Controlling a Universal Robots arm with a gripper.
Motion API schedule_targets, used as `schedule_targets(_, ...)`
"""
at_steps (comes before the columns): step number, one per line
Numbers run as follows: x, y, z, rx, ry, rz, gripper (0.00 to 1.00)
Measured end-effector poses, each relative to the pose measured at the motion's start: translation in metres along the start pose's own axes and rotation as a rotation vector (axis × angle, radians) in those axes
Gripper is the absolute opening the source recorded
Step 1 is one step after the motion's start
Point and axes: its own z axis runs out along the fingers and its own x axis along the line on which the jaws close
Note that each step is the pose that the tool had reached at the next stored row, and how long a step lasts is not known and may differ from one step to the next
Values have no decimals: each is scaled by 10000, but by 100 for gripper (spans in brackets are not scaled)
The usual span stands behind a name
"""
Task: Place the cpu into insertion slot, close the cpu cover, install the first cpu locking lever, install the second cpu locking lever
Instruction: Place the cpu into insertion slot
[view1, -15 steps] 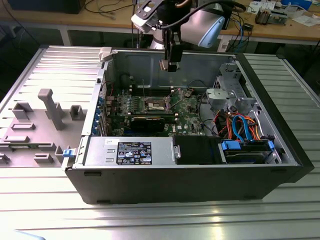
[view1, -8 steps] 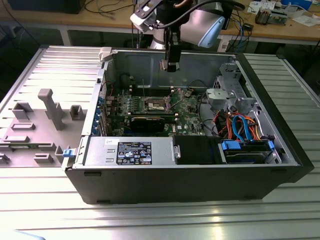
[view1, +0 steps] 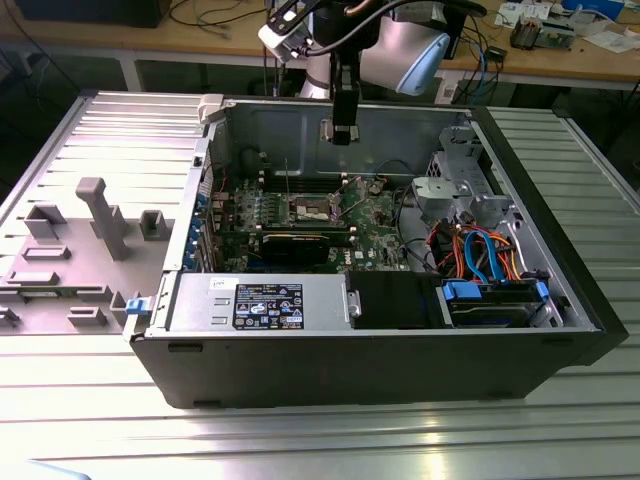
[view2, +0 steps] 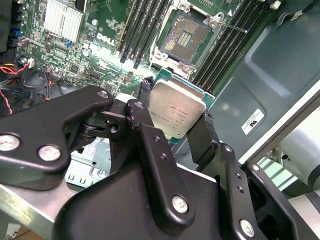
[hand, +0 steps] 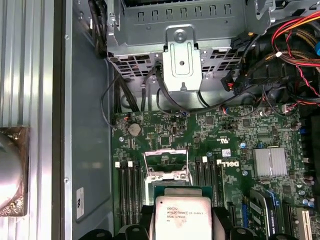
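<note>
Gripper pinching the cpu by two opposite edges, hovering clear above the open insertion slot, memory slots flanking it.

Table: ribbed aluminium tabletop, pale glare along its slats | Exterior view's left: grey moulded fixture plate lying on the tabletop, upright pegs on it | Back: long wooden workbench on a white leg, dark underneath | On the workbench: tangled cables, small electronics, loose papers
</note>
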Motion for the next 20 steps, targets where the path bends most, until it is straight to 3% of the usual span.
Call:
schedule_targets(7, 0, -1, 0, 11, 1, 3, 54)
schedule_targets(15, -3, -62, 16, 14, 14, -239, 54)
schedule_targets(20, -4, -65, 19, 14, 16, -253, 54)
